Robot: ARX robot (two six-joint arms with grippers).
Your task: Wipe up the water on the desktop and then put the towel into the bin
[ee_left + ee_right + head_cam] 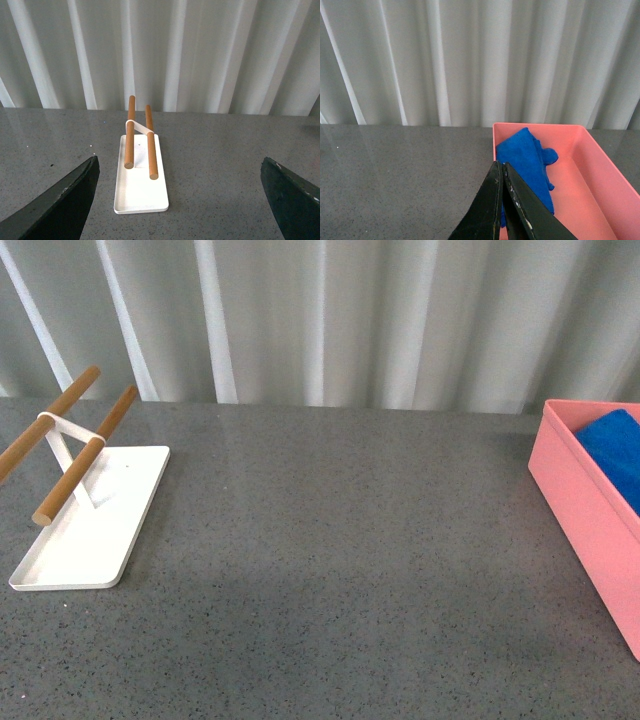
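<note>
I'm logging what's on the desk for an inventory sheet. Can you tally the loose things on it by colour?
Blue: 1, the towel, lying inside the bin
Pink: 1, the bin
White with wooden bars: 1, the tray
Total: 3

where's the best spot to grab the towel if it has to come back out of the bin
Grab the bunched lobe of the towel sticking out toward the bin's middle, coming straight down from above: the walls block the sides, and that raised fold gives the right tool something to pinch.
</note>
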